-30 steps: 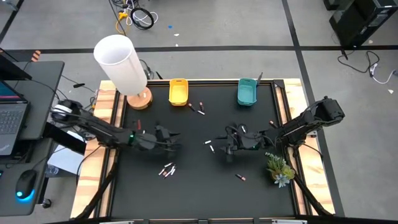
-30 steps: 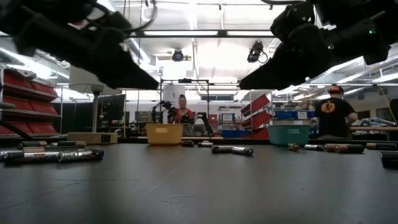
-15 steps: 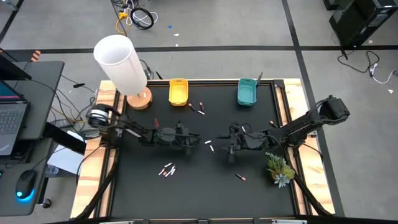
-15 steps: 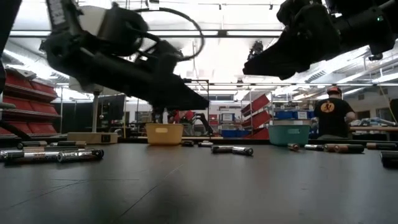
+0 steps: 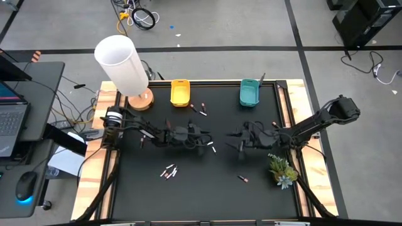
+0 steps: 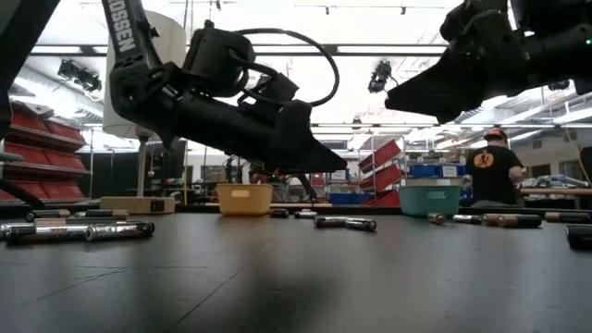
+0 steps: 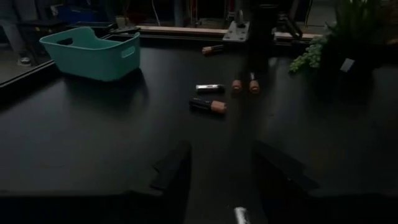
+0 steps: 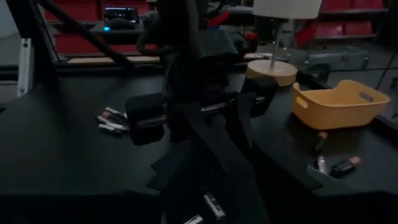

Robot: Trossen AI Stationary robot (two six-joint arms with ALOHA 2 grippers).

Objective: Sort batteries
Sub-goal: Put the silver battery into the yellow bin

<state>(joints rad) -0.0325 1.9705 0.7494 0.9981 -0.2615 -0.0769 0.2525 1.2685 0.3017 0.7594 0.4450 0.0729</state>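
Small batteries lie scattered on the black table. A whitish battery lies flat between my two grippers and shows low in the left wrist view. My left gripper is open over the table's middle; its fingers stand just short of that battery, apart from it. My right gripper faces it from the right, open and raised. Dark copper-ended batteries lie beyond, nearer the teal bin. A small cluster lies toward the near edge. The yellow bin stands at the far edge.
A lamp with a white shade stands at the far left corner. A small plant sits by the right edge. More batteries lie near the yellow bin and toward the near edge. People show in the room beyond the table.
My left arm has swung from the table's left toward its middle and come lower, its gripper now close to the whitish battery. My right gripper has drawn back a little toward the right edge. The batteries have stayed where they were.
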